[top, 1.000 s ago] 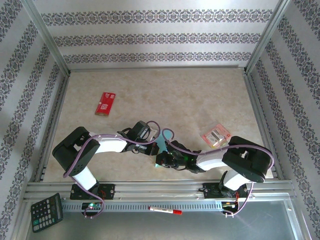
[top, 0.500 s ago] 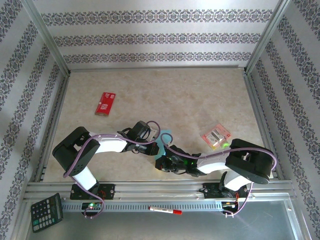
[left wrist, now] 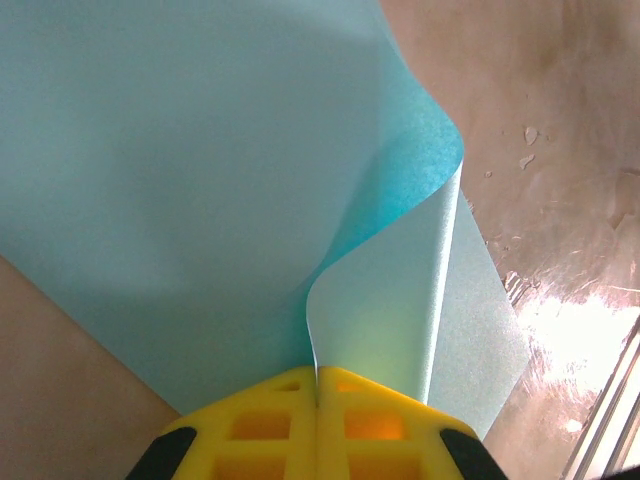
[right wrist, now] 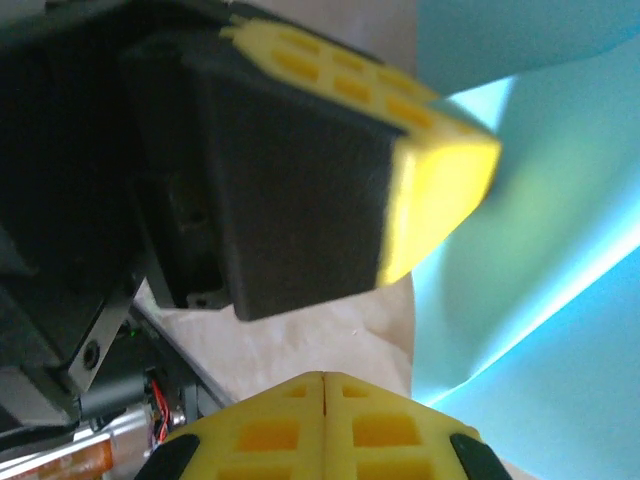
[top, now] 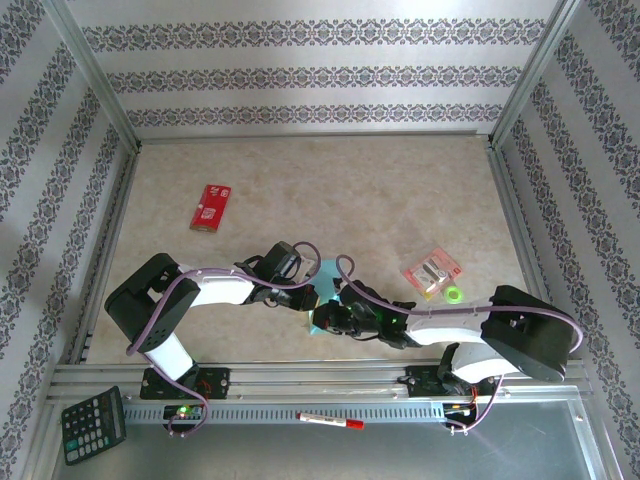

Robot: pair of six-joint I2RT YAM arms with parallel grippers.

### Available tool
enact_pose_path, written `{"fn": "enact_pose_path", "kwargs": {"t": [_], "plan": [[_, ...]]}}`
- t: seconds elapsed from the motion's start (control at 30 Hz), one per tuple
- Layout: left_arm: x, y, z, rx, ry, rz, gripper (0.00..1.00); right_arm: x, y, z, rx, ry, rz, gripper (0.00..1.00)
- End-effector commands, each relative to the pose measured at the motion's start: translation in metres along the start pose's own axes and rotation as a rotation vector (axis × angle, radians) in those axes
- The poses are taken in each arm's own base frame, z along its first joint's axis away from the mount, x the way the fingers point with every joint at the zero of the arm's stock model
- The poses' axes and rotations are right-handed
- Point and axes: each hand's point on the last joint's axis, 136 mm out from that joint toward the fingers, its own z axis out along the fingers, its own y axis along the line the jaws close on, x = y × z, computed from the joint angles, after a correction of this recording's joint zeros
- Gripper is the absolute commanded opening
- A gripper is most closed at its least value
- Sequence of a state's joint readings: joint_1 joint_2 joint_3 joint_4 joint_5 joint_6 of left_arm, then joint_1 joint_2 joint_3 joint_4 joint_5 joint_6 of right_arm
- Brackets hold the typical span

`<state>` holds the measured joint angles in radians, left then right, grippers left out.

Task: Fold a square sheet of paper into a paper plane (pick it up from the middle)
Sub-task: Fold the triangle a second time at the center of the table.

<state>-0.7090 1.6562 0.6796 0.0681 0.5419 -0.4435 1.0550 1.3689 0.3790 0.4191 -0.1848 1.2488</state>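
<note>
The square sheet of paper is light teal-blue and lies partly lifted at the near middle of the table, between the two wrists. In the left wrist view the sheet curls upward in a fold, and my left gripper is shut on its near edge. From above, the left gripper sits at the sheet's left side. My right gripper is just below it, shut with nothing between its pads, hanging over bare table beside the sheet. The left gripper's yellow finger is close in front of it.
A red packet lies at the left back. A pink-and-yellow packet and a small green ring lie right of the arms. A calculator and a marker rest on the near rail. Patterned walls enclose the table.
The right arm has risen a little, keeping its gripper close beside the left one. The green ring has come into sight. The left arm has kept still.
</note>
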Motion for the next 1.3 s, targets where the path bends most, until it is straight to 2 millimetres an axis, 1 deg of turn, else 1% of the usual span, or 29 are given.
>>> {"fn": "enact_pose_path", "kwargs": {"t": [0.0, 0.07, 0.17, 0.3, 0.4, 0.6, 0.7, 0.9, 1.03, 1.13, 1.2, 1.27], "plan": [[0.025, 0.038, 0.005, -0.145, 0.081, -0.039, 0.00, -0.008, -0.003, 0.005, 0.036, -0.019, -0.021, 0.00], [0.025, 0.038, 0.005, -0.144, 0.080, -0.039, 0.00, -0.010, -0.001, 0.010, 0.038, -0.016, -0.025, 0.00], [0.025, 0.038, 0.005, -0.143, 0.081, -0.041, 0.00, -0.010, -0.003, 0.019, 0.054, -0.003, -0.028, 0.00], [0.026, 0.038, 0.005, -0.141, 0.084, -0.040, 0.00, -0.006, -0.017, 0.026, 0.083, 0.013, -0.012, 0.00], [0.026, 0.038, 0.005, -0.142, 0.082, -0.040, 0.00, 0.001, -0.028, 0.027, 0.108, 0.032, -0.001, 0.00], [0.026, 0.038, 0.004, -0.145, 0.079, -0.039, 0.00, 0.021, -0.038, 0.027, 0.133, 0.073, 0.005, 0.00], [0.027, 0.039, 0.004, -0.148, 0.080, -0.039, 0.00, 0.031, -0.043, 0.023, 0.144, 0.080, 0.012, 0.00], [0.025, 0.039, 0.004, -0.149, 0.078, -0.037, 0.00, 0.046, -0.044, 0.022, 0.161, 0.118, 0.003, 0.00], [0.025, 0.039, 0.004, -0.151, 0.077, -0.037, 0.00, 0.053, -0.036, 0.025, 0.146, 0.157, -0.012, 0.00], [0.026, 0.039, 0.004, -0.151, 0.079, -0.037, 0.00, 0.045, -0.020, 0.020, 0.097, 0.142, -0.041, 0.00], [0.026, 0.038, 0.004, -0.149, 0.080, -0.039, 0.00, 0.028, -0.011, 0.012, 0.060, 0.095, -0.040, 0.00], [0.025, 0.038, 0.004, -0.148, 0.081, -0.036, 0.00, 0.011, -0.006, 0.002, 0.033, 0.043, -0.032, 0.00]]}}
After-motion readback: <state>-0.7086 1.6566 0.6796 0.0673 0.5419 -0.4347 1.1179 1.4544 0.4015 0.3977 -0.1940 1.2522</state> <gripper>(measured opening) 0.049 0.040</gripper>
